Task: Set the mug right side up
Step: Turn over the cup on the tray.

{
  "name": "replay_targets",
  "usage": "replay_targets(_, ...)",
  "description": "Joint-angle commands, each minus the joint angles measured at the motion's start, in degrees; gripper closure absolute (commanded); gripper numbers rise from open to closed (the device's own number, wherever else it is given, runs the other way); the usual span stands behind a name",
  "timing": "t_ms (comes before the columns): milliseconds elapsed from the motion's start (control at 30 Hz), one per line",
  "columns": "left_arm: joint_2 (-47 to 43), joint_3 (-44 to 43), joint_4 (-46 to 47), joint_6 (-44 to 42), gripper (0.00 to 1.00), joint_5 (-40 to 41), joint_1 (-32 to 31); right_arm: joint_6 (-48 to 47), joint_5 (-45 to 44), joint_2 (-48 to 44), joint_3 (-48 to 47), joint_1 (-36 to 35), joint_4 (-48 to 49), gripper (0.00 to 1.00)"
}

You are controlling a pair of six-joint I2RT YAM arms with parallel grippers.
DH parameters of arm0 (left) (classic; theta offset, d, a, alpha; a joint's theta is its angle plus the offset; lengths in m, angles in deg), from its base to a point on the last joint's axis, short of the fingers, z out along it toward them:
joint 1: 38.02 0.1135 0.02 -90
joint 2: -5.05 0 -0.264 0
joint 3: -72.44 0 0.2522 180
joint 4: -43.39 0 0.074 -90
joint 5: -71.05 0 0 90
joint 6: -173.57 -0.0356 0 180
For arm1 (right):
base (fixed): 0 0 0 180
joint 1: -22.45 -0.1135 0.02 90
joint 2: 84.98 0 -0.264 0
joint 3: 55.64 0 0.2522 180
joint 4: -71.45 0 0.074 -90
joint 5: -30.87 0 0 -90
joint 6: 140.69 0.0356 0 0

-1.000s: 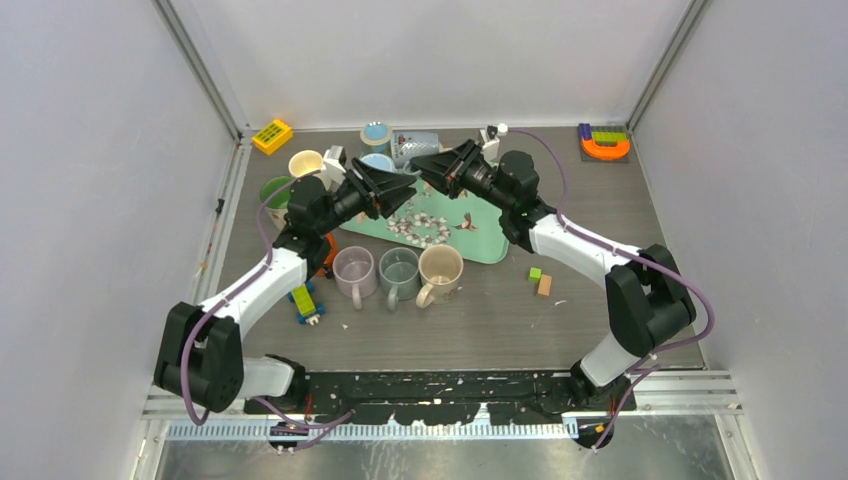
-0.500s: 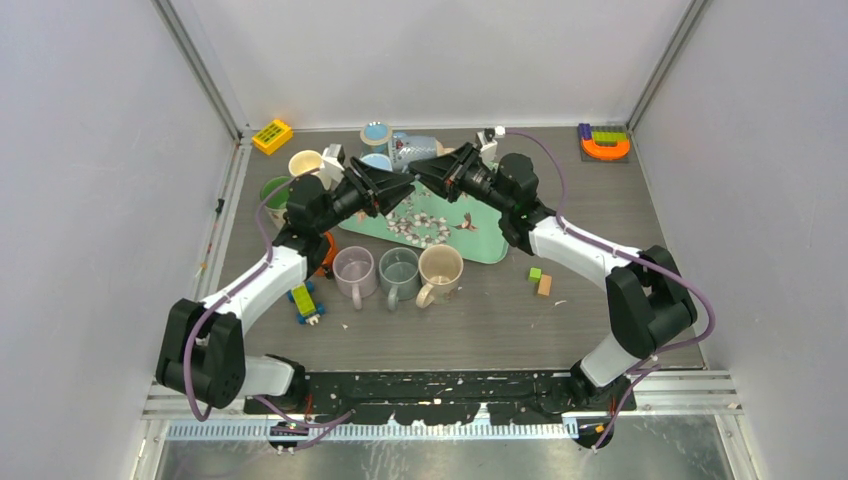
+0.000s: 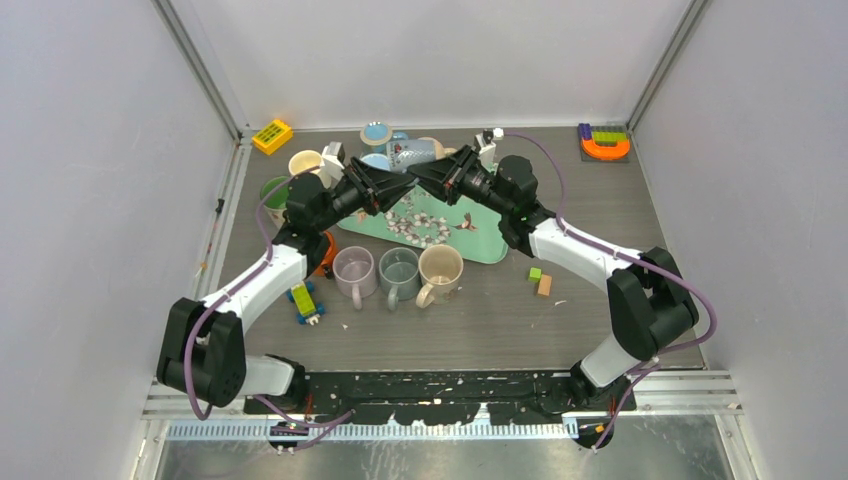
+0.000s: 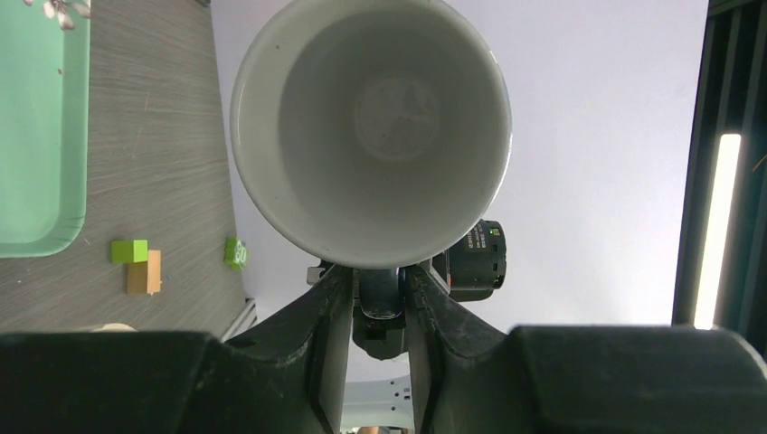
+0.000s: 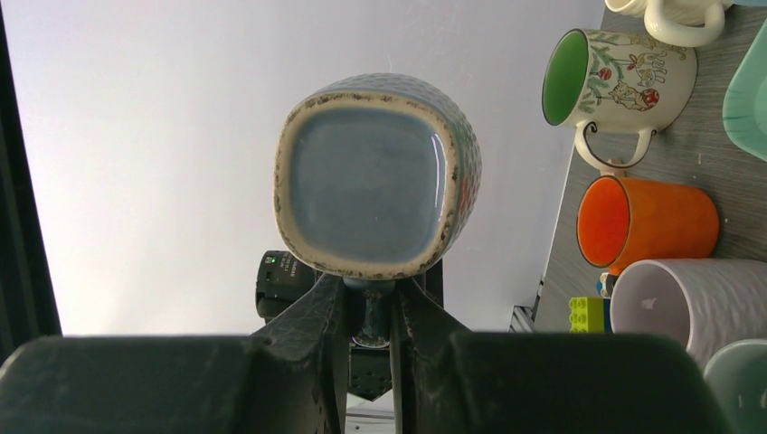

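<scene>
mug point(image 5: 375, 172): glossy blue glaze, dimpled wall, rough unglazed foot ring, smooth white inside | table point(image 3: 600, 200): matt grey wood grain | tray point(image 3: 485, 245): smooth green | orange mug point(image 5: 647, 221): glossy

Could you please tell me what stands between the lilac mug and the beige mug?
A grey mug, upright, in line with both; the top view shows it.

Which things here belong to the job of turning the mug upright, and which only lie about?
For the job: blue mug, left gripper, right gripper.
Lying about: green tray, orange mug, lilac mug, tan mug, yellow block.
</scene>
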State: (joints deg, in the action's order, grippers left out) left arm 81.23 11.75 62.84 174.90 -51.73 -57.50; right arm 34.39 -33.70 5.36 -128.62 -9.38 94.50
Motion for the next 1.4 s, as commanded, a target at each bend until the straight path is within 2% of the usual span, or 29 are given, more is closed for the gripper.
replay_targets(0, 0.1, -2.9, 2.4, 0.0, 0.72, -0.5, 0.4, -1.7, 1.7, -4.6, -0.1, -1.1, 4.0, 0.99)
replay_targets(167, -0.3, -3.1, 1.6, -0.9, 0.79, -0.8, 0.5, -2.7, 1.9, -5.3, 0.7, -1.0, 2.5, 0.99)
replay_targets(267, -0.8, -3.6, 0.0, -2.2, 0.9, -0.9, 0.5, -3.0, 1.9, -5.6, 0.9, -1.2, 1.9, 0.99)
replay_targets(300, -1.2, -3.8, -0.8, -2.8, 0.98, -1.0, 0.5, -3.1, 1.9, -5.7, 0.9, -1.1, 1.6, 0.99)
replay_targets(400, -2.4, -5.0, -4.3, -5.6, 1.0, -1.0, 0.5, -3.8, 1.7, -5.9, 0.7, -1.2, 0.4, 0.99)
replay_targets(467, -3.4, -6.2, -7.4, -8.9, 1.0, -0.8, 0.5, -4.0, 1.5, -5.9, 0.7, -1.2, 0.0, 0.91)
replay_targets(600, -5.6, -10.7, -17.5, -16.8, 1.0, -0.1, 0.5, -4.7, 0.7, -5.8, 0.8, -1.2, -0.7, 0.62)
replay_targets(733, -5.7, -15.2, -26.6, -22.8, 1.0, -0.8, 0.4, -5.3, -0.3, -5.6, 0.9, -1.2, -1.4, 0.41)
replay_targets(867, -5.0, -18.7, -31.6, -27.0, 1.0, -0.8, 0.2, -5.6, -1.5, -5.7, 1.3, -1.2, -1.7, 0.32)
replay_targets(967, -4.4, -21.1, -35.3, -30.0, 1.0, 0.0, -0.3, -8.6, -3.9, -8.3, 2.0, -1.0, -6.0, 0.23)
replay_targets(1167, -3.4, -25.8, -42.7, -36.4, 1.0, 2.6, -2.6, -22.2, -17.7, -20.4, 1.3, -1.2, -29.1, 0.08)
replay_targets(1367, -1.4, -30.2, -48.8, -43.3, 1.0, 5.8, -7.7, -32.9, -32.8, -32.1, -1.6, -1.2, -45.2, 0.03)
